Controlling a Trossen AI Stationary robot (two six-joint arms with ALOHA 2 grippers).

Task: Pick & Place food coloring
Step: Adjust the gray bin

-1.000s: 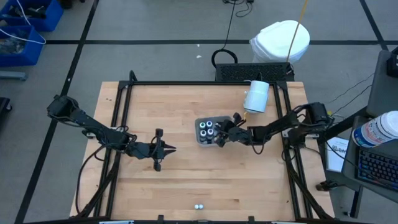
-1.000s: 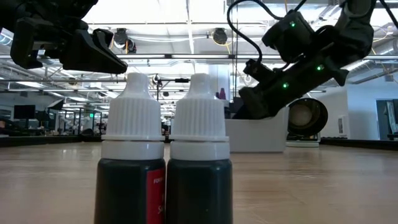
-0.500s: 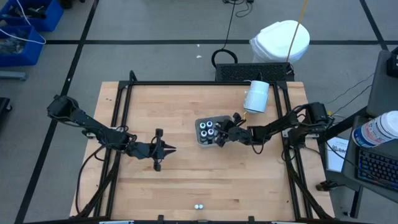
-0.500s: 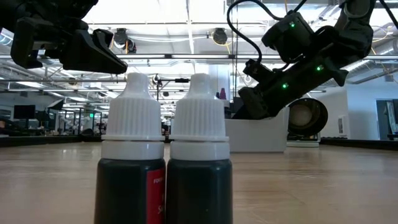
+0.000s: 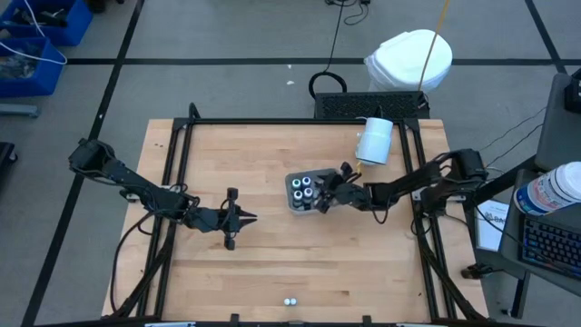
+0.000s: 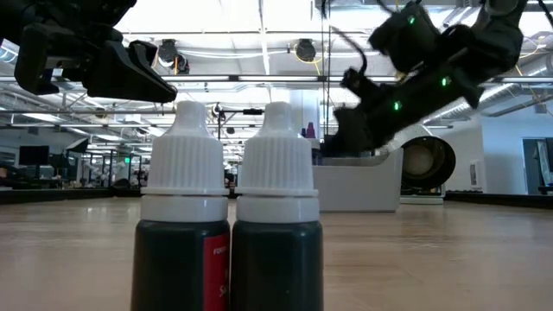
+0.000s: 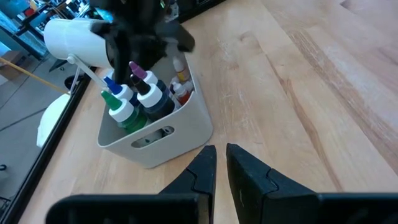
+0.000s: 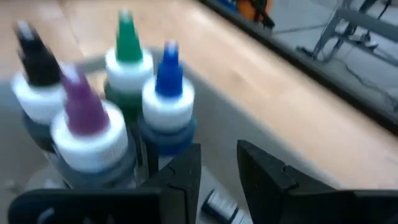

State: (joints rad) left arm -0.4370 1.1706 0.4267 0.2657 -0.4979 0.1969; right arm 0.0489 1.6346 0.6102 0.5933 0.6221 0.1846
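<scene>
Centrally on the bench (image 5: 272,263) stands one grey tray (image 7: 180,127) holding four food coloring bottles (image 8: 118,99), capped black, purple, green and blue. Two more bottles (image 6: 229,216) stand at the near edge. Right gripper (image 5: 324,202) hovers over the tray, fingers slightly parted, empty. Left gripper (image 5: 247,217) waits well apart, nearly closed.

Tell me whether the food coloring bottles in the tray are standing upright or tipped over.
Upright. The food coloring bottles stand in the tray with tips pointing up; the right wrist view shows green, blue, purple and black tips vertical.
</scene>
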